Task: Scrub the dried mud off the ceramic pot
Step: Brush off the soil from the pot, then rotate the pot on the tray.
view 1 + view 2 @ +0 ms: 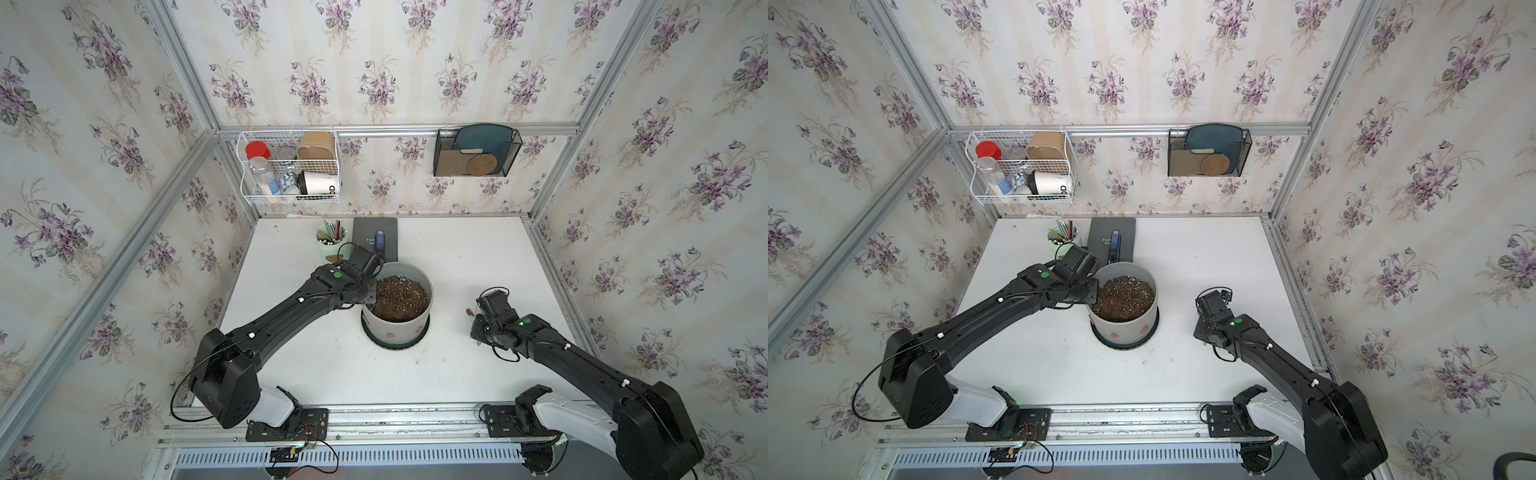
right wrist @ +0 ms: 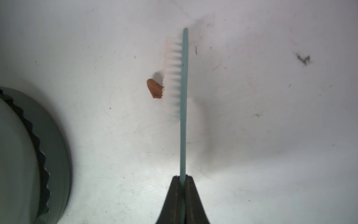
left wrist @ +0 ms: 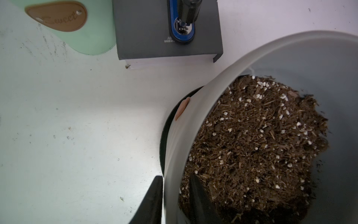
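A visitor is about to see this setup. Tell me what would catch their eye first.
A wide pale pot full of dark soil sits centrally on a black saucer, with reddish mud blobs on its side. The left gripper straddles its rim, one finger inside, one outside. To the pot's right, the right gripper is shut on a blue brush, a brown mud lump at its white bristles.

Grey-white pot (image 1: 403, 330), perhaps 2 reddish-brown dried mud blobs (image 1: 390, 335) — black saucer (image 3: 163, 143), teal brush (image 2: 183, 126).

Bare table (image 1: 478, 257) right of ceramic pot (image 1: 403, 328), pencil cup (image 1: 330, 251) and book (image 1: 368, 230) crowding close behind it
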Controlling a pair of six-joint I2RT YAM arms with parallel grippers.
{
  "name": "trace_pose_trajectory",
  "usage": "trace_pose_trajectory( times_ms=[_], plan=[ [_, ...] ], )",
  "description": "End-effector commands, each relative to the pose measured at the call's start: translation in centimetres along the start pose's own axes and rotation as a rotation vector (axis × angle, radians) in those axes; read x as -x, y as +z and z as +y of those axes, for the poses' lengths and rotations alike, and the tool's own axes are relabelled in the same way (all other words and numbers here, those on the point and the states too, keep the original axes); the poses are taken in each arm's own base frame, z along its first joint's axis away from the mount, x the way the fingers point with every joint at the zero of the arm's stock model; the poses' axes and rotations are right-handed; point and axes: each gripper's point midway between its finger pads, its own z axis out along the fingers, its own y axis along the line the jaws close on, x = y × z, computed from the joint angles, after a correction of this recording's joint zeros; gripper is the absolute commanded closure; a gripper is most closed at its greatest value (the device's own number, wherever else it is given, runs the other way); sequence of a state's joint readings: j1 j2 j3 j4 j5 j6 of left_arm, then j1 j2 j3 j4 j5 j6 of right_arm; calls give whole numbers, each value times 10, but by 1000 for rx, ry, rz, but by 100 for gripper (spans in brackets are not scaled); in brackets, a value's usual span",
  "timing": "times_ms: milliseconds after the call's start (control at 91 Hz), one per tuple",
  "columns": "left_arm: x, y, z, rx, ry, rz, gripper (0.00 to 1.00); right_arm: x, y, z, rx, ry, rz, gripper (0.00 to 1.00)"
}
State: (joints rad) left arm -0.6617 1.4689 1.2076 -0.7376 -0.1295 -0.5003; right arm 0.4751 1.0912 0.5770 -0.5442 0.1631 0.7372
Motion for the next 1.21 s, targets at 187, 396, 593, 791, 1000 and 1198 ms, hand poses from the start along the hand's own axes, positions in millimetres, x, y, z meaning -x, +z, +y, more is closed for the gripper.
trace_pose_trajectory(
  times_ms=[187,396,593,791,1000,1198],
  plan=[
    [16,-3,1,28,-15,-50,59,32,-46,35,97,-68,-95,100],
    [42,4,-2,44,-1,-88,50,4,-68,79,280,-146,-139,100],
    [58,16,-3,55,-2,-88,50,-20,-64,76,333,-120,-115,100],
    [53,17,6,69,-37,-68,66,-30,-62,72,334,-122,-98,100],
    [29,4,12,63,-85,7,78,-34,-57,75,362,-109,-90,100],
    [11,0,-5,-58,-139,70,67,-46,-45,83,411,-94,-45,100]
  ],
)
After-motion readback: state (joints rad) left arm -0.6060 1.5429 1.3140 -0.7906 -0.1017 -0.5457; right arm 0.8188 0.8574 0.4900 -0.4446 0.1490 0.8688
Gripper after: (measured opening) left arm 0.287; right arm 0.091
